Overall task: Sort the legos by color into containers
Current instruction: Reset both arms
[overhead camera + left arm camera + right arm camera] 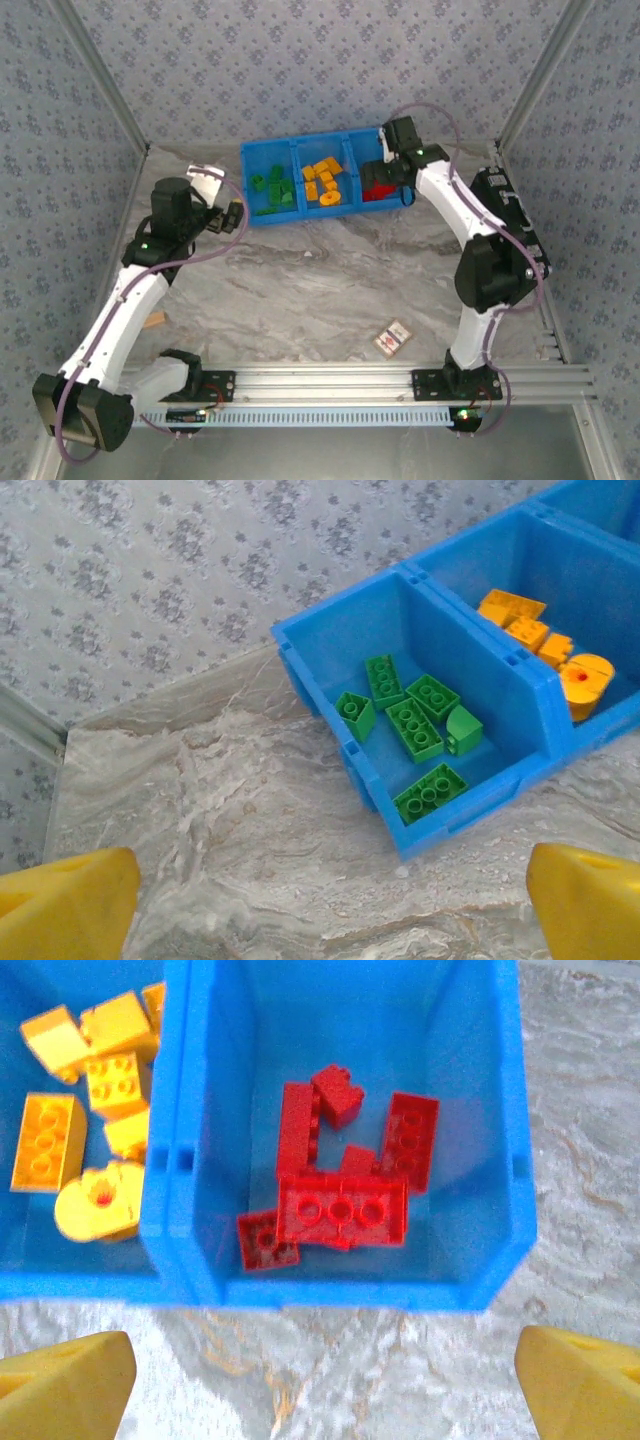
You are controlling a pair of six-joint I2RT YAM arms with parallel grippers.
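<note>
right gripper [320, 1385] spread | red legos [340, 1185] just ahead | inside blue bin [505, 1110]

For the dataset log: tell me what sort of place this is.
Probably a robot test cell, not a home: patterned walls enclosing a marble-look table, aluminium rail at its edge, blue bin.

I am wearing white shells along my left arm [115, 315] and right arm [445, 195], with bulky black joints [495, 270] bulging between them. Mauve cables [447, 112] are looping alongside, and small green lights [147, 243] are glowing. Fingers [65, 905] on my left gripper [330, 900] and right gripper [325, 1385] are showing bright yellow.
</note>
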